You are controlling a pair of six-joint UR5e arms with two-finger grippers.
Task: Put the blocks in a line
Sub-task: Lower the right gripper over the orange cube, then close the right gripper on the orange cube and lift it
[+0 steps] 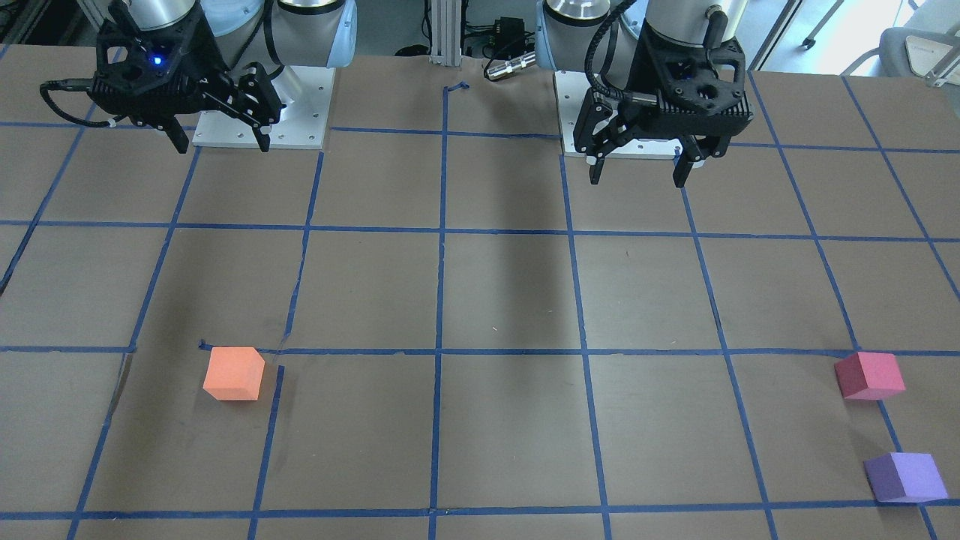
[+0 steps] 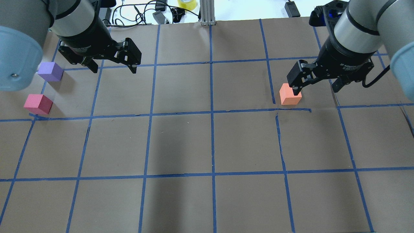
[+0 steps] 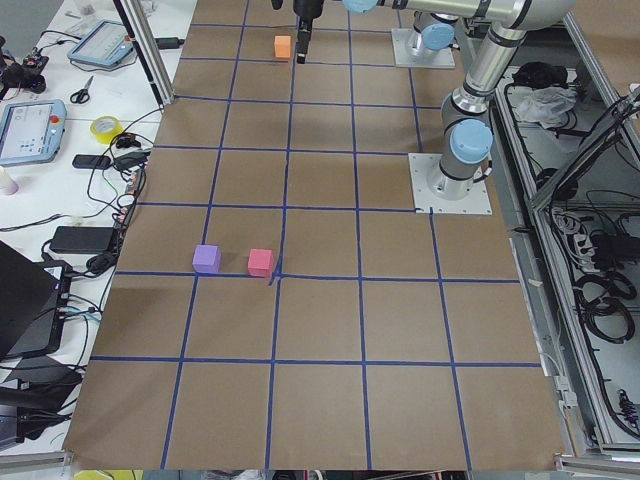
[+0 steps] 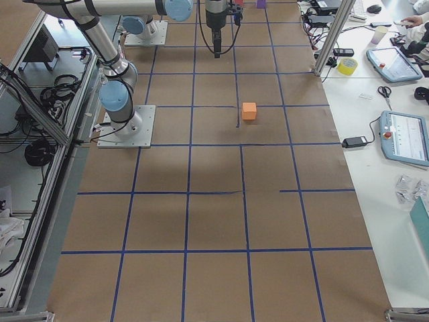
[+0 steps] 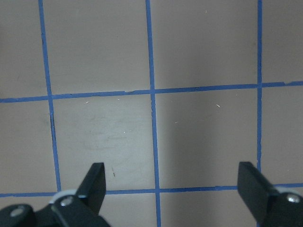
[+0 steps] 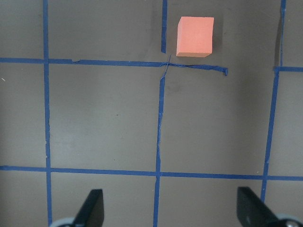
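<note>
The orange block (image 1: 234,373) sits alone on the brown table on my right side; it also shows in the overhead view (image 2: 290,94) and near the top of the right wrist view (image 6: 194,36). The pinkish red block (image 1: 870,375) and the purple block (image 1: 905,477) sit close together, apart, at the far left; they also show in the overhead view as red (image 2: 38,104) and purple (image 2: 50,71). My right gripper (image 1: 221,142) hangs open and empty, high above the table, short of the orange block. My left gripper (image 1: 639,169) hangs open and empty above bare table.
Blue tape lines (image 2: 212,111) form a grid on the table. Two arm base plates (image 1: 262,112) stand on my side. An aluminium post (image 2: 207,13), cables and a yellow tape roll (image 2: 187,4) lie past the far edge.
</note>
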